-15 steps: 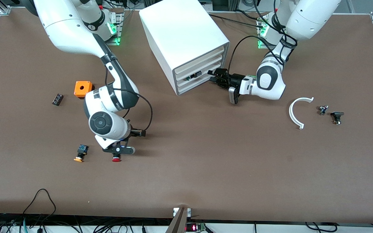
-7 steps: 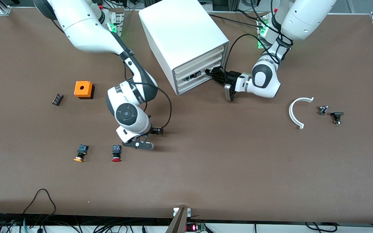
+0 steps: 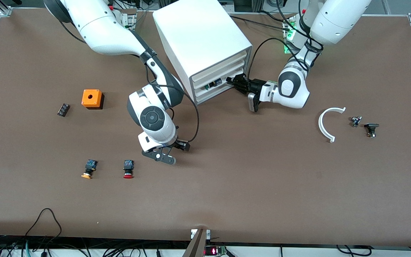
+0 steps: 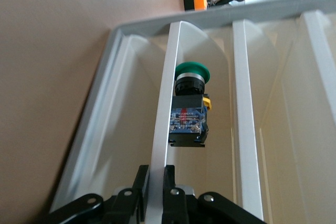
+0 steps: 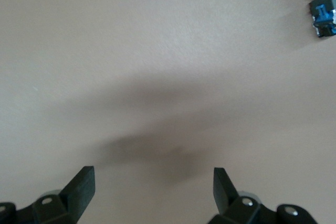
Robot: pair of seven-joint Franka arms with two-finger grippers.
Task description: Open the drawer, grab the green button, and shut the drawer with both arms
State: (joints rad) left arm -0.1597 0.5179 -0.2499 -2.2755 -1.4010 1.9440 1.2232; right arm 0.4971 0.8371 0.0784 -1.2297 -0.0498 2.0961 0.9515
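Note:
The white cabinet (image 3: 202, 43) stands at the table's back, its four drawers facing the left arm's end. My left gripper (image 3: 231, 81) is shut on the front lip of one drawer (image 3: 208, 86). In the left wrist view the fingers (image 4: 169, 182) pinch that lip (image 4: 163, 129). The green-capped button (image 4: 190, 103) lies on its side in the drawer, and it shows in the front view (image 3: 213, 84) too. My right gripper (image 3: 183, 146) is open and empty, low over bare table between the cabinet and the front camera. In the right wrist view (image 5: 154, 179) its jaws stand wide apart.
A red-capped button (image 3: 128, 169) and an orange-capped button (image 3: 89, 168) lie toward the right arm's end, with an orange box (image 3: 91, 98) and a small black part (image 3: 63, 109). A white curved piece (image 3: 328, 123) and two small parts (image 3: 364, 125) lie toward the left arm's end.
My right gripper has left the red-capped button on the table and swung toward the cabinet. My left gripper has edged closer onto the drawer front.

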